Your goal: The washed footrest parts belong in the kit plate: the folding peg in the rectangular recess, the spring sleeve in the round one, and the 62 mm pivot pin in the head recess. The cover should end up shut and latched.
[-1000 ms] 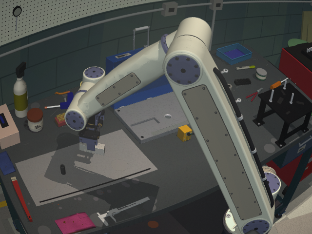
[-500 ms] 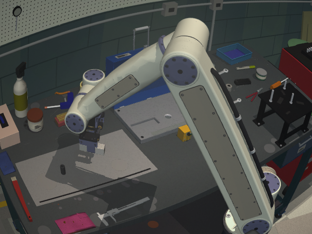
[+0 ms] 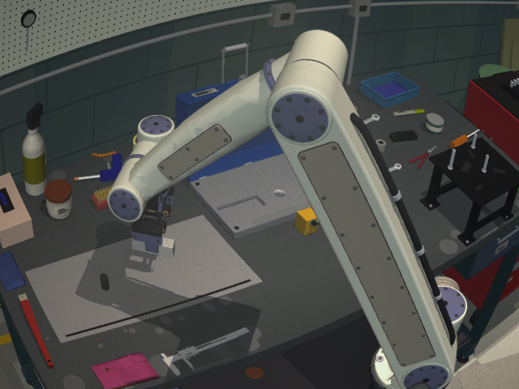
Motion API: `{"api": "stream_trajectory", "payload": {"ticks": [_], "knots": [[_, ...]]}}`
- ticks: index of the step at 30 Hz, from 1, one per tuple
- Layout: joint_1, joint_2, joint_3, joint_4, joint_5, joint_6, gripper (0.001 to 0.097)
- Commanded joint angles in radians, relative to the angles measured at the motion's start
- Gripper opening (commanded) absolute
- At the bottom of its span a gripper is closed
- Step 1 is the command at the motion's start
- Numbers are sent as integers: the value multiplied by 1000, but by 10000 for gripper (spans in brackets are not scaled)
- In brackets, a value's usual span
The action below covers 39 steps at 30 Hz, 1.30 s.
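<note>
A grey folding peg [image 3: 140,260] lies on the light mat [image 3: 142,276], right under my gripper [image 3: 144,256]. A small black spring sleeve [image 3: 104,281] stands upright on the mat to the left of it. The grey kit plate [image 3: 251,197] lies behind and to the right, with a rectangular recess [image 3: 243,203] and a round recess [image 3: 279,193]. Its blue cover [image 3: 234,121] stands open behind it. My arm hides the plate's right part, and I see no pivot pin. My fingers are closing around the peg, and I cannot tell whether they grip it.
The black stand [image 3: 473,180] with white bolts is at the right. A yellow block [image 3: 307,222] sits at the plate's front corner. A long black strip [image 3: 159,310] lies along the mat's front, with a caliper [image 3: 205,349] and pink cloth [image 3: 123,369] nearer the edge. A jar [image 3: 58,199] and spray bottle [image 3: 33,155] stand left.
</note>
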Motion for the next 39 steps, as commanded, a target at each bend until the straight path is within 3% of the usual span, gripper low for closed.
{"api": "stream_trajectory", "payload": {"ticks": [1, 14, 39], "knots": [[0, -1, 1, 1, 0, 0, 288], [0, 0, 1, 1, 0, 0, 33], [0, -3, 3, 1, -3, 0, 33]]}}
